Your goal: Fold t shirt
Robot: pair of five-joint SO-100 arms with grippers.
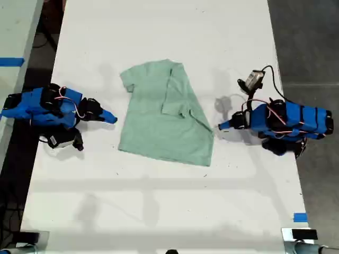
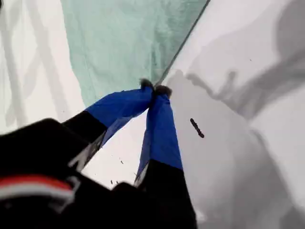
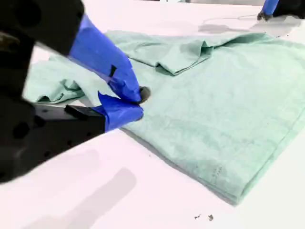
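Note:
The pale mint-green t shirt (image 1: 159,116) lies flat in the middle of the white table (image 1: 159,211), with one side and its sleeve folded in over the body. My first gripper (image 1: 222,126) is on the arm at the exterior view's right. It is shut on nothing, and its tips (image 2: 155,89) rest just off the t shirt's (image 2: 128,43) edge near a hem corner. My second gripper (image 1: 112,119) is on the arm at the exterior view's left. It is shut and empty (image 3: 139,101), a short way from the t shirt's (image 3: 214,109) other side.
A small grey device (image 1: 253,79) with a black cable sits behind the arm at the exterior view's right. Blue tape marks (image 1: 300,217) the table's near corner at that side. A dark fleck (image 2: 197,128) lies on the table by my first gripper. Dark floor borders the table.

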